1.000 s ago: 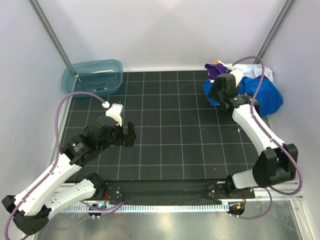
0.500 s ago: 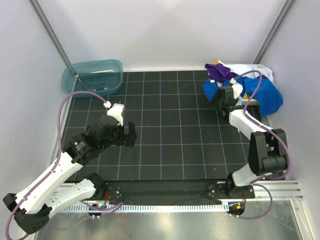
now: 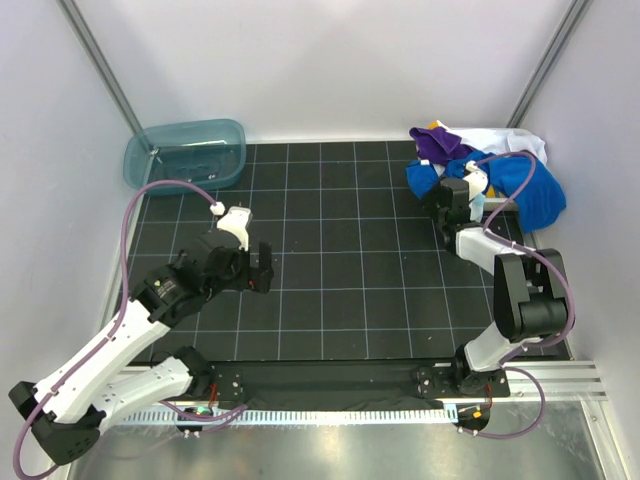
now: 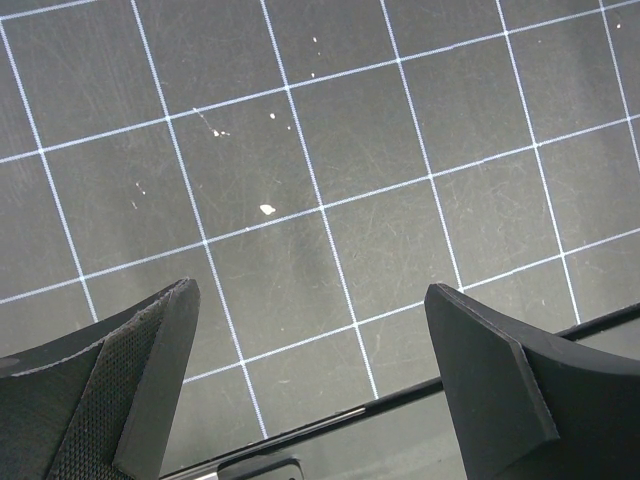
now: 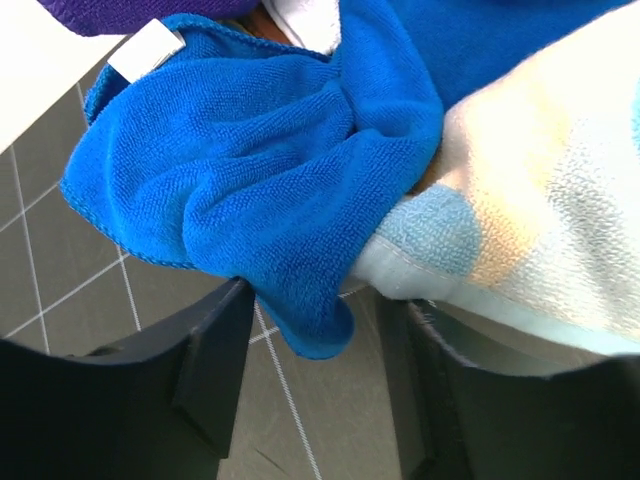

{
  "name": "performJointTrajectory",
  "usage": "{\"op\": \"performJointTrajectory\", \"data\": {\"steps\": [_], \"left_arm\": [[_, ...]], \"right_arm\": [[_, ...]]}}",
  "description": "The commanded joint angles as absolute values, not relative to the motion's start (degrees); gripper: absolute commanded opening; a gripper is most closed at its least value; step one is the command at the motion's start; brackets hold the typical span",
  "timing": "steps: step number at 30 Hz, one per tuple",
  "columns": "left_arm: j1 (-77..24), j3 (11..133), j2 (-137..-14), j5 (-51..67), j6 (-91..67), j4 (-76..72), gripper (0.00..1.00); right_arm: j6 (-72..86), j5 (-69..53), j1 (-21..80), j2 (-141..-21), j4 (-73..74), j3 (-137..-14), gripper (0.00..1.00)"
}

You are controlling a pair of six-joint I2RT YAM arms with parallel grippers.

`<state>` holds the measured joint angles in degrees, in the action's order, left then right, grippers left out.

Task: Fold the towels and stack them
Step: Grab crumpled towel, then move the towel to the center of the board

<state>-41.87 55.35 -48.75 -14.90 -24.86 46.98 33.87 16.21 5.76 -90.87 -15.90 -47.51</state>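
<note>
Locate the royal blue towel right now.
In the top view, the royal blue towel lies in the heap at the table's far right corner, beside the purple towel and white towel; one corner lies between the right gripper's open fingers.

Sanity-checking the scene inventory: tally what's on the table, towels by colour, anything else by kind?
Royal blue towel: 1
Purple towel: 1
White towel: 1
Light blue towel: 1
Orange towel: 1, only a corner shows
Teal tub: 1
Total: 6 showing; more towels may be hidden underneath.
</note>
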Motion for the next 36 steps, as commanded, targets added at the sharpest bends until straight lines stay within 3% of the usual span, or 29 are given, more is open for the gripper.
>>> {"op": "performJointTrajectory", "data": {"steps": [1,2,10,21,36], "left_arm": [[-41.6,55.2,-48.9,-16.0,-24.7,45.8,1.0],[-41.6,55.1,-49.0,-16.1,-24.7,45.8,1.0],[-41.5,55.3,-49.2,-16.6,-25.0,46.1,1.0],[-41.6,55.5,-49.0,-15.6,-24.8,45.3,1.0],[-41.6,55.4,-47.5,-15.0,-24.3,45.2,1.0]], "right_arm": [[35.3,15.9,5.4,-91.8,-24.0,-47.1,0.55],[35.6,15.7,5.4,-92.0,-24.0,-47.4,0.45],[35.9,16.1,5.4,-88.9,-16.1,-51.2,0.01],[31.0,18.5,5.3,-78.8,6.2,-67.4,0.01],[23.9,14.9,4.0,-84.4,21.5,-104.4,0.01]]}}
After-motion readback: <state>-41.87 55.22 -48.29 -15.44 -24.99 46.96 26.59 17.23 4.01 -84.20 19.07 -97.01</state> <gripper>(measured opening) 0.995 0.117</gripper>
